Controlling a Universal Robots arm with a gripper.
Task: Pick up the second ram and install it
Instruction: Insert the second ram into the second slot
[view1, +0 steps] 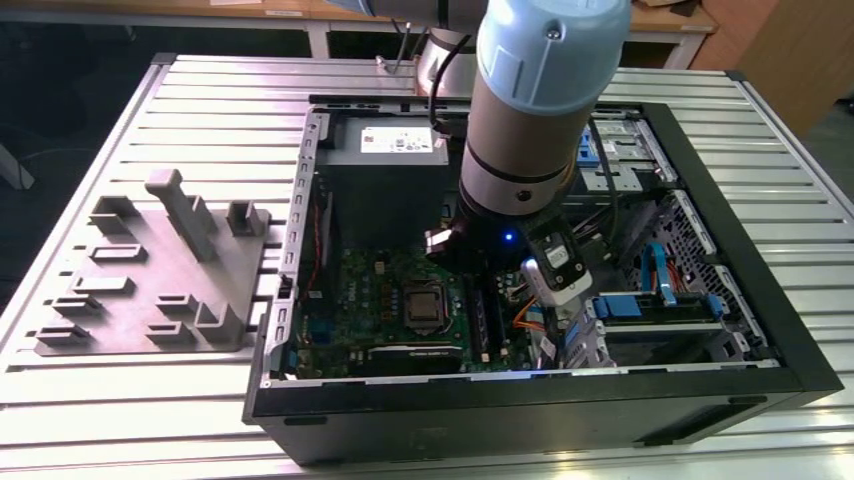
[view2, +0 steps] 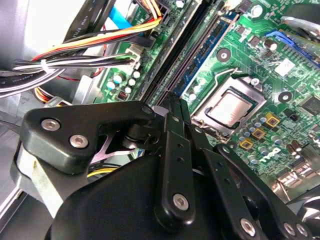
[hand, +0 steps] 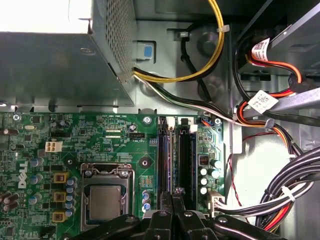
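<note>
My gripper (hand: 175, 196) is down inside the open computer case (view1: 747, 300), with its black fingers (view2: 173, 107) pressed together and nothing showing between them. The tips rest about midway along the memory slots (hand: 175, 150) on the green motherboard (view1: 360, 290), beside the processor socket (hand: 105, 202). A slim dark stick, the ram (hand: 165, 157), appears to stand in the slot running past the tips. I cannot tell whether it is fully seated. In the exterior view the gripper (view1: 483, 300) is mostly hidden under the arm's wrist (view1: 527, 150).
A grey moulded tray (view1: 147, 270) with slots and posts lies on the slatted table at the exterior view's left. The power supply (view1: 387, 150) sits behind the board. Bundled cables (hand: 280, 195) and blue drive bays (view1: 654, 300) crowd the side beyond the slots.
</note>
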